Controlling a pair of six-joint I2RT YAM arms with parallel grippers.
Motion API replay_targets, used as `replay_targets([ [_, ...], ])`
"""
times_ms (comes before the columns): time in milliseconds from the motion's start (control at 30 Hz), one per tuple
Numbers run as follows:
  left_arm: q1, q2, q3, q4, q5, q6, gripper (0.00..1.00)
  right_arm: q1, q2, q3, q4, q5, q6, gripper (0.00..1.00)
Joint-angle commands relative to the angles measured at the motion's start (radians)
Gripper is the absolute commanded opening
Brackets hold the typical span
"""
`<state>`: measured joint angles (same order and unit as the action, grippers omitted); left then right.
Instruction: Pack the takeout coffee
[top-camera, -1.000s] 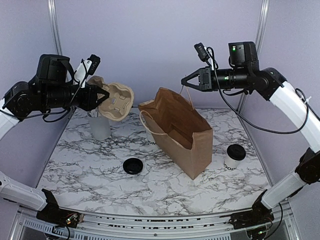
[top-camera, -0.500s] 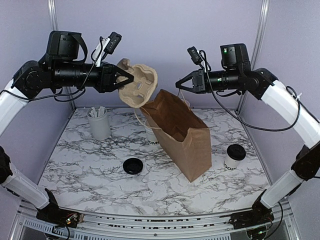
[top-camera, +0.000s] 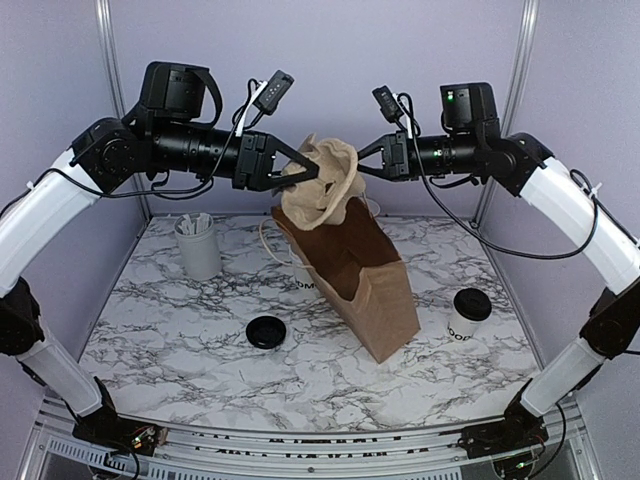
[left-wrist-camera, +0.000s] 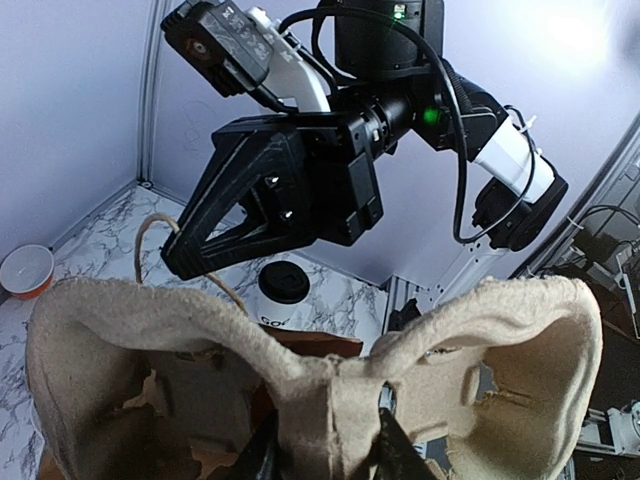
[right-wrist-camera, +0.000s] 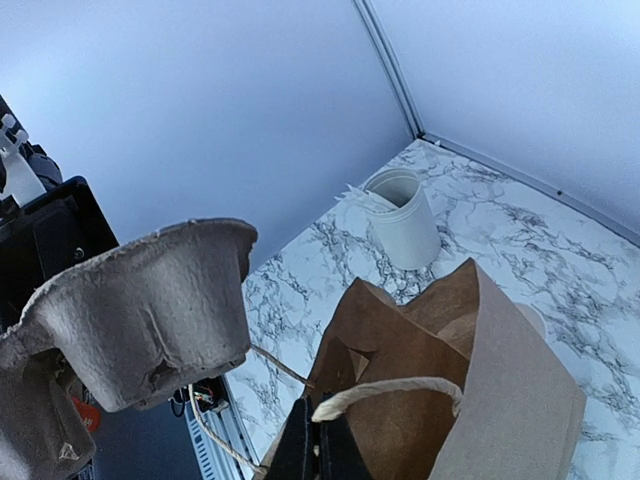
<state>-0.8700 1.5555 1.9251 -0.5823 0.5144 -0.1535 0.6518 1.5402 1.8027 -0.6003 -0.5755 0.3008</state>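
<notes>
Our left gripper (top-camera: 303, 172) pinches a pulp carrier (top-camera: 328, 185) over the paper bag (top-camera: 375, 285), our right gripper (top-camera: 363, 169) clamps its rope handle (right-wrist-camera: 390, 388), the takeout coffee (top-camera: 468, 315) stands beside the bag; next we likely lower the carrier in squarely.

The table (top-camera: 200, 340) is white marble veined in dark grey. The bag (top-camera: 375, 290) is brown, its handle (right-wrist-camera: 390, 386) cream. The carrier (top-camera: 325, 185) is pale tan. The coffee cup (top-camera: 466, 320) is white with black lid and lettering. The loose lid (top-camera: 266, 331) is black. The arms (top-camera: 580, 215) are white and black.
</notes>
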Motion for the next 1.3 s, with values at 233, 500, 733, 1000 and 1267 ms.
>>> replay_targets([
  [233, -0.011, 0.005, -0.073, 0.105, 0.145, -0.005, 0.29, 0.006, -0.047, 0.025, 0.094, -0.064, 0.035, 0.0],
  [500, -0.011, -0.005, -0.152, 0.104, 0.163, 0.055, 0.29, 0.006, -0.083, -0.015, 0.148, -0.119, 0.058, 0.0],
  [733, -0.009, 0.027, -0.126, 0.041, 0.13, 0.12, 0.3, 0.007, -0.101, -0.063, 0.171, -0.154, 0.071, 0.0],
  [1000, -0.01, 0.1, -0.052, -0.044, 0.026, 0.181, 0.31, 0.009, -0.102, -0.083, 0.169, -0.188, 0.068, 0.0],
  [1267, -0.011, 0.131, -0.01, -0.103, -0.089, 0.25, 0.31, 0.015, -0.107, -0.084, 0.148, -0.192, 0.051, 0.0],
])
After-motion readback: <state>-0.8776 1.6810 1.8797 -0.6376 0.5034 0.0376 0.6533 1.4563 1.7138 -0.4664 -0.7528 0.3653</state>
